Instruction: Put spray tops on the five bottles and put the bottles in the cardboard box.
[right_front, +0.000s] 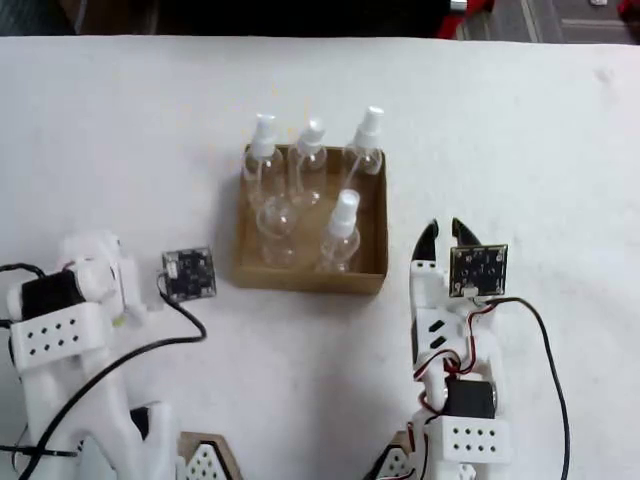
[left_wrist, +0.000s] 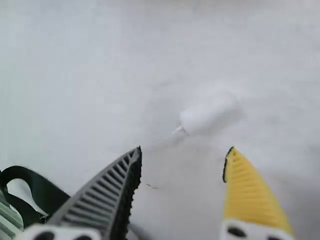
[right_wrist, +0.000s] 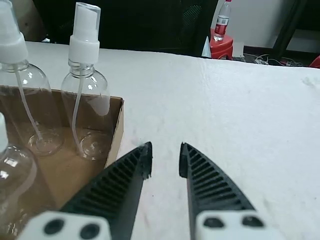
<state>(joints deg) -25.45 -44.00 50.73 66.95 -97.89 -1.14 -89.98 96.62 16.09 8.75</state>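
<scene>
Left pincer (left_wrist: 184, 150) and right pincer (right_wrist: 165, 147) gape empty; cardboard box (right_front: 310, 278) holds five bottles (right_front: 307, 172), four capped.

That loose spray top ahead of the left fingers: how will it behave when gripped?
The spray top seems to lie on its side on the table and looks rounded, so a nudge probably rolls or skids it. It is small, likely light plastic, so it may squirt out of the left gripper's open fingers unless gripped squarely.
</scene>
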